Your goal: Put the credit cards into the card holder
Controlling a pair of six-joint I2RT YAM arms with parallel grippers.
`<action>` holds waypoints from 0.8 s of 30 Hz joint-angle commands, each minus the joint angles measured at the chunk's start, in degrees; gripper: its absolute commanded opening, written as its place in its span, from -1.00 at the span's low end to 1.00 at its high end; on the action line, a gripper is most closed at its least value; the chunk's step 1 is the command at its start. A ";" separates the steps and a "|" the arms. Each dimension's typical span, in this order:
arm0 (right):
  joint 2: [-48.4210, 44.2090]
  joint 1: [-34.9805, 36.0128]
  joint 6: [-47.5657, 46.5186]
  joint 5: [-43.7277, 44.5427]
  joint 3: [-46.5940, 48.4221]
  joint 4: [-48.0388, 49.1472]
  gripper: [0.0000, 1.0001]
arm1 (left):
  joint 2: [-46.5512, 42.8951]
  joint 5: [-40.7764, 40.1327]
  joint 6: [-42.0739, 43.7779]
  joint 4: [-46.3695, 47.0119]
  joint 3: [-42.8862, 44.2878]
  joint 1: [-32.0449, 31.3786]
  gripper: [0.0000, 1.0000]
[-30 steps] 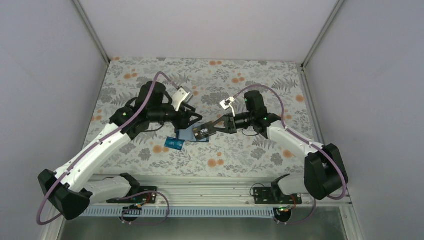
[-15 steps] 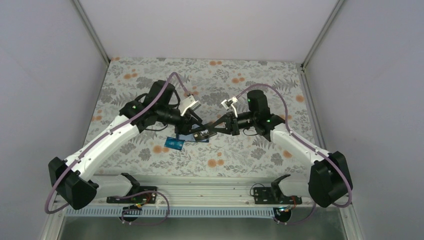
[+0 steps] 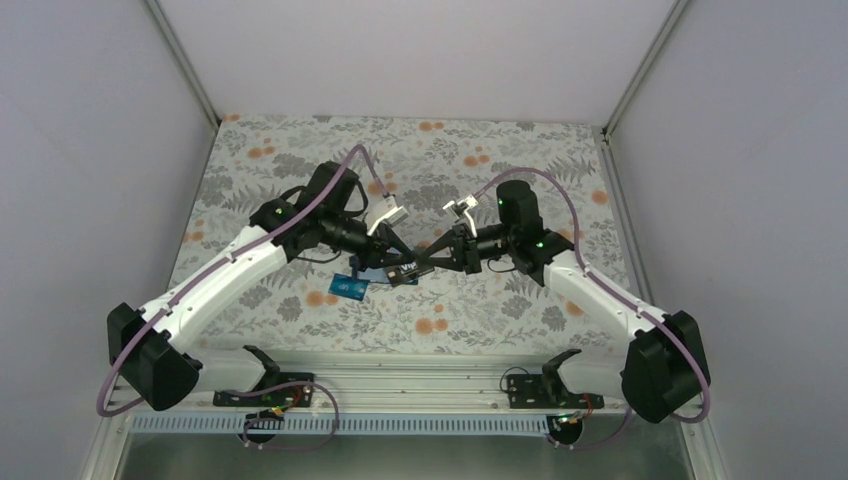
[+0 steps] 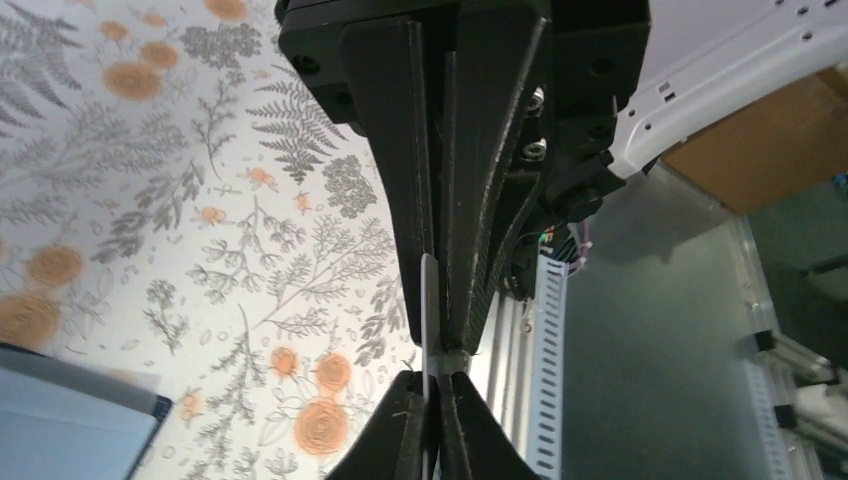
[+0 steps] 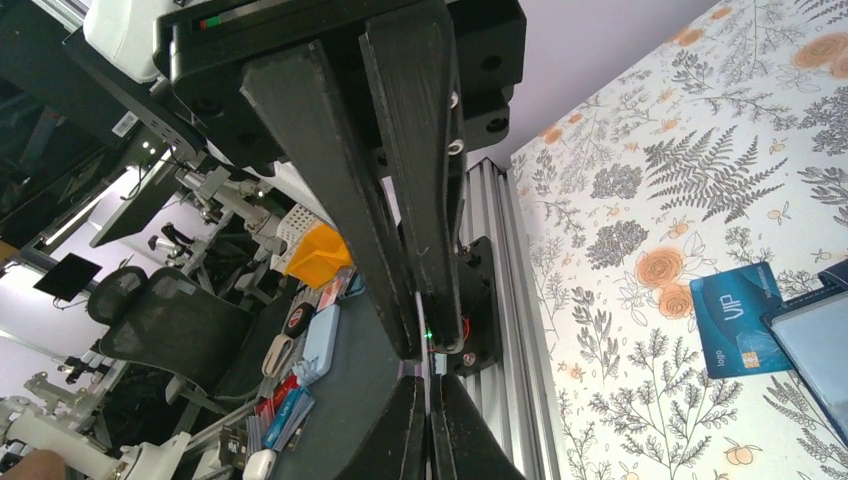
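A black credit card (image 3: 404,269) with light markings hangs over the middle of the table, pinched from both sides. My left gripper (image 3: 398,253) is shut on one edge of it, and in the left wrist view the card's thin edge (image 4: 429,300) runs up from my left gripper (image 4: 437,386). My right gripper (image 3: 428,262) is shut on the opposite edge; in its own view the right gripper (image 5: 428,382) meets the other arm's fingers tip to tip. Under the card lies the open card holder (image 3: 378,269), its blue-grey inside (image 4: 70,425) showing. A teal-blue credit card (image 3: 349,288) (image 5: 740,318) lies flat to its left.
The floral tablecloth (image 3: 480,160) covers the table, with grey walls on three sides. An aluminium rail (image 3: 420,372) with both arm bases runs along the near edge.
My left arm has swung right to the raised black card, and its jaws have closed onto the card's edge. The right gripper has kept its hold and barely moved.
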 commanded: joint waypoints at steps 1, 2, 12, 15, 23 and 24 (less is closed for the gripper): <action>-1.92 0.69 -0.89 -0.58 1.04 1.11 -0.92 | 0.42 2.22 0.55 0.79 0.41 -0.74 -0.94; -2.11 0.71 -0.98 -0.41 0.97 1.08 -0.92 | 0.31 2.03 0.27 1.25 0.27 -0.76 -0.95; -3.88 -0.03 0.78 13.67 3.30 -2.89 0.36 | -2.25 -5.62 -6.75 10.23 -3.43 -0.06 -0.95; -4.62 -1.49 2.97 18.04 3.30 -2.56 0.59 | -3.88 -8.42 -9.28 12.91 -4.10 1.06 -0.95; -7.93 -3.41 8.56 26.78 1.04 1.29 0.62 | -7.79 -14.78 -18.08 22.01 -6.57 3.10 -0.95; -8.22 -3.41 9.23 27.43 0.80 1.88 0.62 | -8.19 -15.54 -19.19 23.09 -6.78 3.35 -0.95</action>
